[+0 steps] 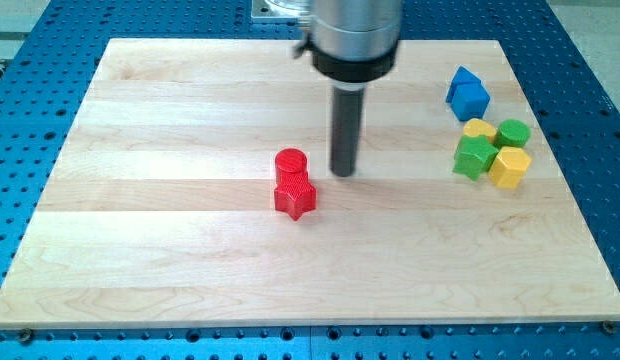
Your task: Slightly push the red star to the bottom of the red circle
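Note:
The red circle (290, 164), a short cylinder, stands near the middle of the wooden board (170, 250). The red star (295, 198) sits right below it toward the view's bottom, touching or nearly touching it. My tip (343, 173) rests on the board just to the right of the red circle, a small gap away, and up-right of the red star. The dark rod rises from it to the silver arm head at the view's top.
At the view's right stand a blue block (468, 94), a yellow block (479, 129), a green cylinder (513, 132), a green star-like block (475, 156) and a yellow hexagon-like block (510, 167), clustered together. Blue perforated table surrounds the board.

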`<state>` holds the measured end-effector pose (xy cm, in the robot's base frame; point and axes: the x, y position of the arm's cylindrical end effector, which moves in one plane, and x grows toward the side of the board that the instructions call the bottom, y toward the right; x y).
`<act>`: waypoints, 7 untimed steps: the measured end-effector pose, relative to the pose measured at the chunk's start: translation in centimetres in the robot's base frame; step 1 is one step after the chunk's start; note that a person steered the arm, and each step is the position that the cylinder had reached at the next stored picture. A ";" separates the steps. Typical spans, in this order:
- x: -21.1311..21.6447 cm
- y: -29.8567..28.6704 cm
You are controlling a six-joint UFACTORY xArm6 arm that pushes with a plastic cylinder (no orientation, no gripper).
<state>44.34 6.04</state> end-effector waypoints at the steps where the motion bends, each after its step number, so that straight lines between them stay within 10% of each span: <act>1: 4.5 2.0; 7: 8.1 -6.5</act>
<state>52.48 -0.45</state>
